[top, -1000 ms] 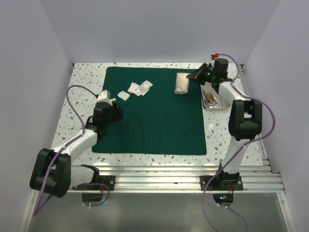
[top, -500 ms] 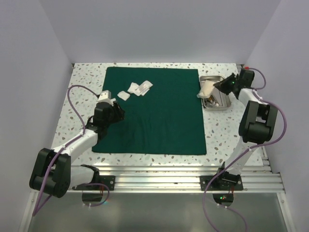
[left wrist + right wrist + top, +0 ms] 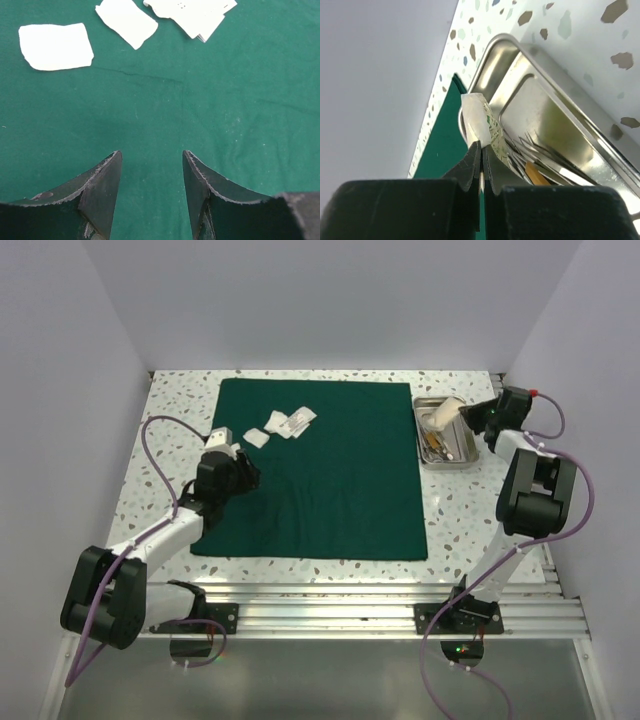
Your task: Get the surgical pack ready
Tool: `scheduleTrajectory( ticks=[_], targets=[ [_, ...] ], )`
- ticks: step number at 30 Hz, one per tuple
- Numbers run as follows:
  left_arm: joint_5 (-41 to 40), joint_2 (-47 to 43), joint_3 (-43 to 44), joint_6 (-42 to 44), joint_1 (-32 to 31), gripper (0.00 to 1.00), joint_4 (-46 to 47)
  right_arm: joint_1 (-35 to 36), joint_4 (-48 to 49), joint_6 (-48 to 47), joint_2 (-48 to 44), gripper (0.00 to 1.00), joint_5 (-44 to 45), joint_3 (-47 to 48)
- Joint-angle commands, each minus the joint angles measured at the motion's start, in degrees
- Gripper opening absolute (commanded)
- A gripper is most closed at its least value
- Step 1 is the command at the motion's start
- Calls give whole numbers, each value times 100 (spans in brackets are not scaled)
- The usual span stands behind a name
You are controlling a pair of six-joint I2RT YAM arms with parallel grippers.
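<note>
Green drape point(image 3: 330, 490); white gauze pads point(image 3: 257, 437); green-printed white packet point(image 3: 485, 122); speckled table point(image 3: 170, 410).

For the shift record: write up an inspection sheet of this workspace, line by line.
Surface: speckled table, with a green drape spread flat across its middle.
Job's things: steel tray right of the drape, instruments inside; white gauze pads on the drape's far left part.
Clutter: nothing seen.
Hands: left hand open and empty above the drape; right hand shut on a white packet, over the tray.
Cables: purple cables loop beside each arm.
Surroundings: plain walls; metal rail at the near edge.
</note>
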Motion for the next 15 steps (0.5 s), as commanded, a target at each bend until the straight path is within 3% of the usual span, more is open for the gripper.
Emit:
scheduleTrajectory(
  ticks=[1, 12, 14, 15],
  targets=[
    [-37, 29, -51, 174, -34, 56, 384, 2, 379, 338, 17, 0, 572, 295],
    [-213, 65, -33, 174, -61, 56, 349, 125, 696, 347, 448, 0, 546, 253],
    [-230, 73, -33, 174, -69, 56, 349, 142, 538, 285, 387, 30, 660, 200],
    [-239, 82, -33, 174, -69, 56, 349, 168, 485, 233, 334, 39, 808, 165]
  ],
)
